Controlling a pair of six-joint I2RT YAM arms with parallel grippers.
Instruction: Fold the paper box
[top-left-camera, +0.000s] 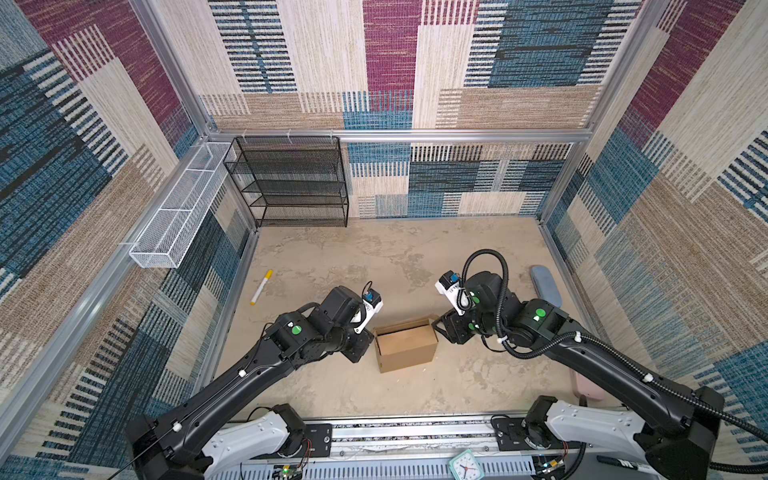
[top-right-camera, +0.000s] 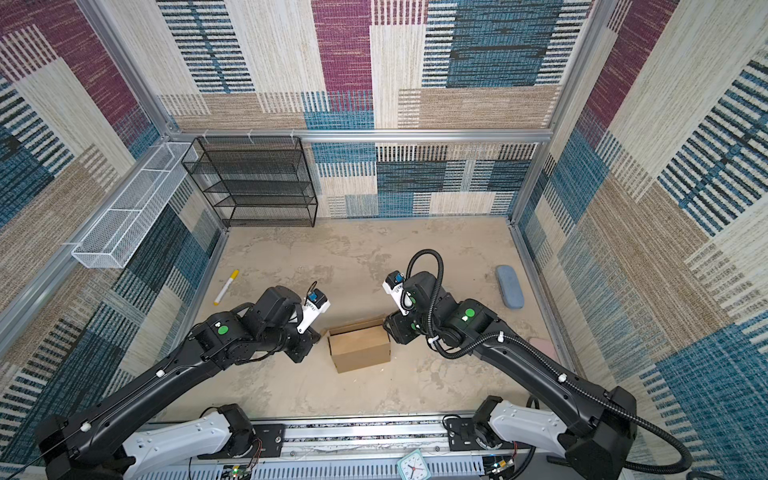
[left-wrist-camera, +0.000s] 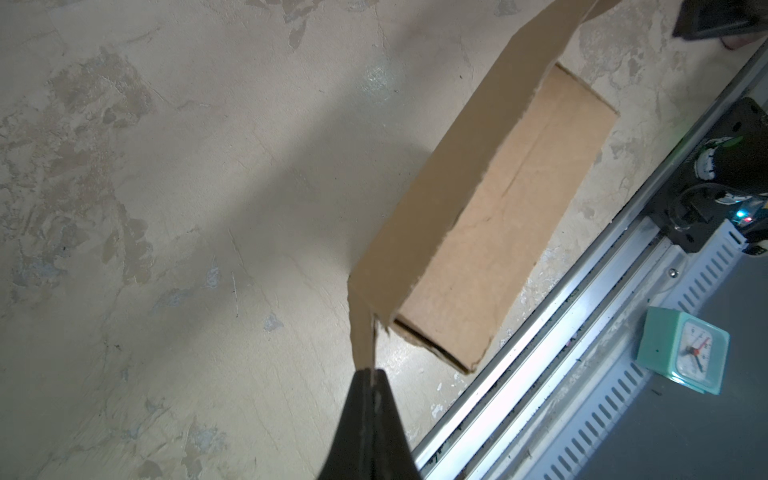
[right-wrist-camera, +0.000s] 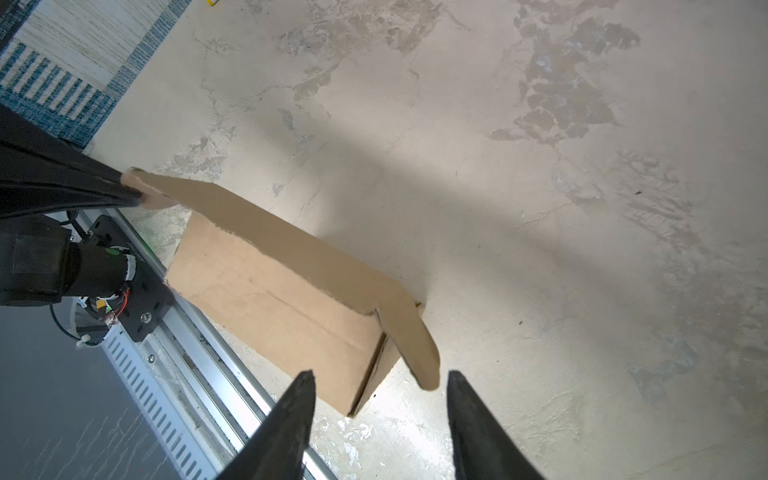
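- Paper box (top-left-camera: 406, 347) on the tabletop (top-left-camera: 374, 257), toward its front edge, between both grippers, long flap (left-wrist-camera: 457, 166) raised
- Left gripper (left-wrist-camera: 368, 374) pressed together, pinching that flap's end tab (left-wrist-camera: 362, 332)
- Right gripper (right-wrist-camera: 380, 374) spread, holding nothing, opposite tab (right-wrist-camera: 419, 353) reaching just into the gap between its fingers

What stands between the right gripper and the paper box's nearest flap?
Nothing visible. The right gripper is open, with a rounded flap of the paper box just ahead of its fingertips. The left gripper is shut on the opposite flap.
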